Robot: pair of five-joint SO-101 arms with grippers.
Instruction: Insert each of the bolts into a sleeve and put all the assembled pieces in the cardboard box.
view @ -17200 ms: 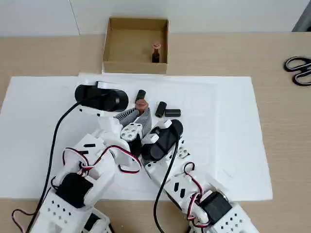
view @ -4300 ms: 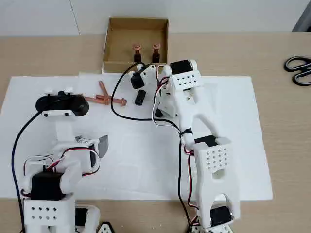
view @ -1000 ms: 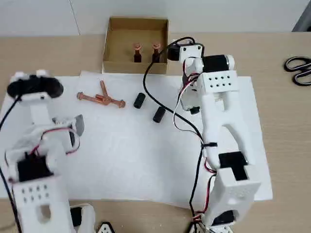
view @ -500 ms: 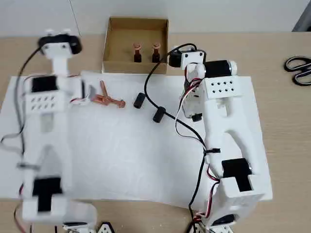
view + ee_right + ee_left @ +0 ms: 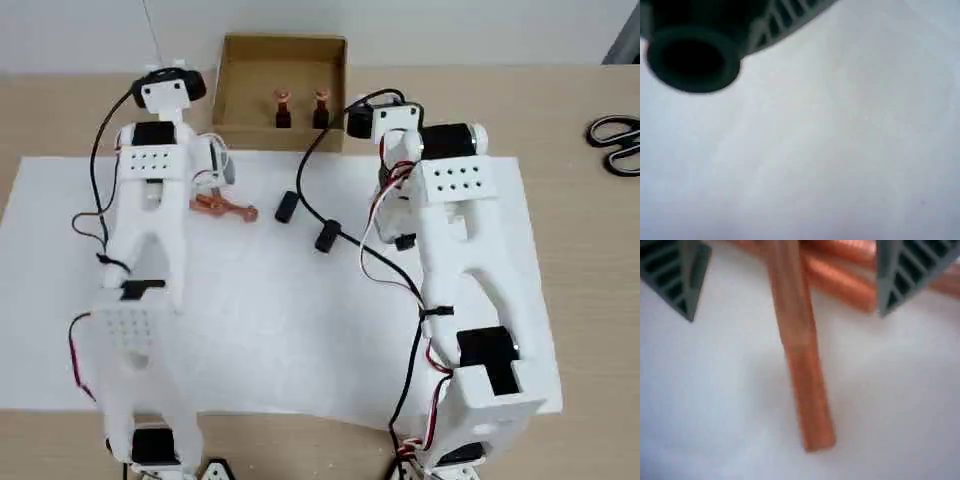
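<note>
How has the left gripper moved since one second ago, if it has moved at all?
Yes. From the left part of the white sheet, the left gripper moved right and toward the cardboard box; it now straddles the bolts.

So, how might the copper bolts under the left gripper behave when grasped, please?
Probably stiff: the bolts look like straight metal rods. Their round shafts may roll on the white sheet. They lie crossed, so lifting one could nudge another.
</note>
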